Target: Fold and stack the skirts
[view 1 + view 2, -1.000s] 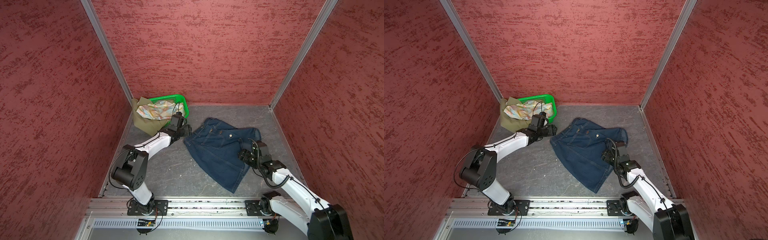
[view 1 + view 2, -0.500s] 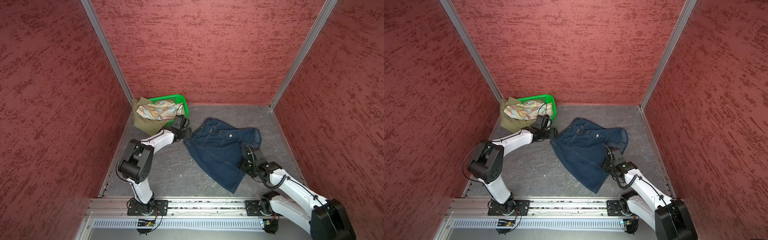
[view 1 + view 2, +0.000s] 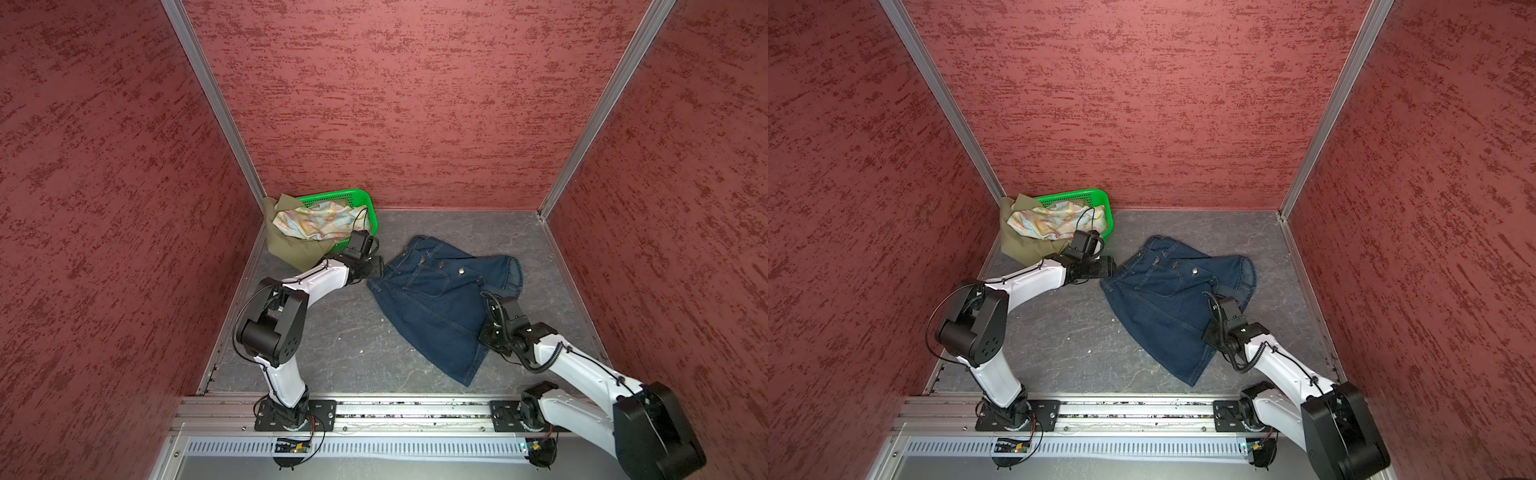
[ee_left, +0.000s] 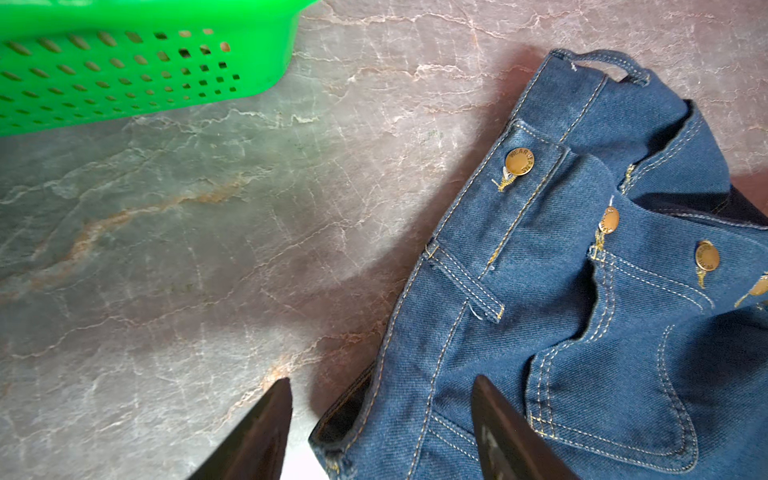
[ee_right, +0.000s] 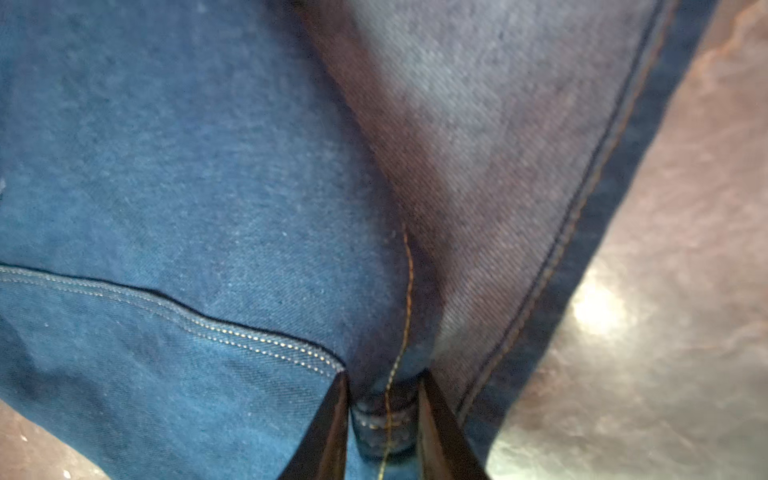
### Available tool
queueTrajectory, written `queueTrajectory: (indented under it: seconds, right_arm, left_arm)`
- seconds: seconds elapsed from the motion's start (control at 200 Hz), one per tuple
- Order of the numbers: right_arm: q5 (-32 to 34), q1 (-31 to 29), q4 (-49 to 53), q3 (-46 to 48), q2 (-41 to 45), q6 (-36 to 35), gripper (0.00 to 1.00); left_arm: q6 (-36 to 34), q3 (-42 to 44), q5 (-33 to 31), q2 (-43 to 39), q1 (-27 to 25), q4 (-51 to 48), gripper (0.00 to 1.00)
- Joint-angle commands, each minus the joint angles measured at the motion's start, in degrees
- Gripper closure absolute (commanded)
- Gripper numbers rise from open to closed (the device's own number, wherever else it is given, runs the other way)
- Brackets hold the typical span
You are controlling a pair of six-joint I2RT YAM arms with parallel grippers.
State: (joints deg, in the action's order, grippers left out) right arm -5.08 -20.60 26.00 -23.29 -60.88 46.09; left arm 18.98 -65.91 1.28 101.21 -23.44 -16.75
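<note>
The denim skirt [image 3: 432,307] lies spread near the middle of the grey tabletop [image 3: 340,332], waistband toward the back and hem toward the front rail [image 3: 415,409]. It is wrinkled near the buttons.

The left arm [image 3: 316,282] rises from the rail, bends sharply at the elbow and stretches its white forearm low toward the waistband. The left tool [image 4: 382,380] is tipped steeply down at the waistband's left corner. Its 2 fingers [image 4: 266,424] are spread wide, 1 over bare tabletop and 1 over denim, with the skirt's edge between them (whether either touches the cloth cannot be told).

The right arm [image 3: 582,370] reaches inward from the front right corner, with its wrist tipped down onto the skirt's right side. In the right wrist view the right tool [image 5: 383,374] has its fingers drawn close together, pinching a small bunched fold of denim that a yellow-stitched seam runs through.

In both top views the other 2 skirts sit in the back left corner. The floral skirt [image 3: 316,222] is heaped in the green basket [image 3: 357,195]. The olive skirt [image 3: 291,249] lies under it and spills over the basket's near side onto the tabletop. The basket is just behind the left wrist.
</note>
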Motion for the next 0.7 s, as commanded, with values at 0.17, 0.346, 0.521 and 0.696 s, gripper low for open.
queueTrajectory:
  seconds: [0.17, 0.346, 0.521, 0.696]
  right_arm:
    - [2.97, -0.45, 2.19, -3.04, 2.48, -0.5, 0.87]
    - [3.54, -0.47, 3.24, -4.04, 3.58, -1.17, 0.96]
    - [3.85, -0.51, 3.86, -4.13, 4.66, -1.22, 0.99]
    - [5.12, -0.37, 5.35, -5.52, 6.98, -1.22, 1.0]
  left_arm:
    - [-0.89, -2.43, 0.96, 2.9, 0.06, -2.69, 0.31]
    - [-0.54, -4.45, 2.96, 5.24, 0.15, -4.29, 0.31]
    - [0.28, -6.18, 5.48, 7.29, 0.15, -5.38, 0.32]
    - [0.82, -5.72, 7.02, 8.29, 0.06, -5.09, 0.65]
